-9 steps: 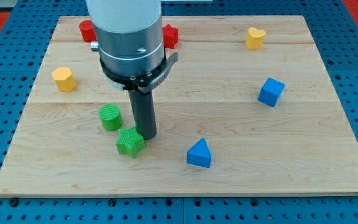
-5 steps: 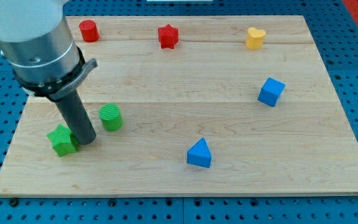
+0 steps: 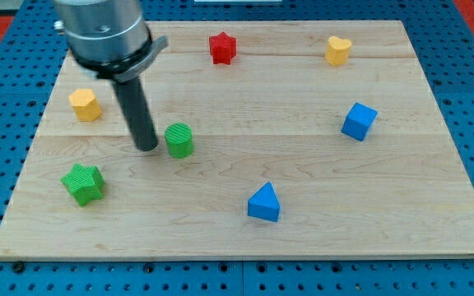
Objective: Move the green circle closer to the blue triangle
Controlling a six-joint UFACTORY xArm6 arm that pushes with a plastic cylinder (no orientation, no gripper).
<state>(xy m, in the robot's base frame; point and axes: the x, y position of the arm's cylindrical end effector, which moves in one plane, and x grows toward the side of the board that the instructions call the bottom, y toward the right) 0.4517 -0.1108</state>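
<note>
my tip point(image 3: 147, 148) sits just left of the green circle point(image 3: 179, 141), no pincer fitted, only a rod. blue triangle point(image 3: 263, 202) lies well apart toward lower right.

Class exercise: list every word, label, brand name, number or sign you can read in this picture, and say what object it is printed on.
None: no readable text shows anywhere in the view.
The wooden board is bare wood grain.
The green circle, blue triangle, green star, red star and blue cube carry no markings.
My tip, just left of the green circle, is plain and dark.
</note>
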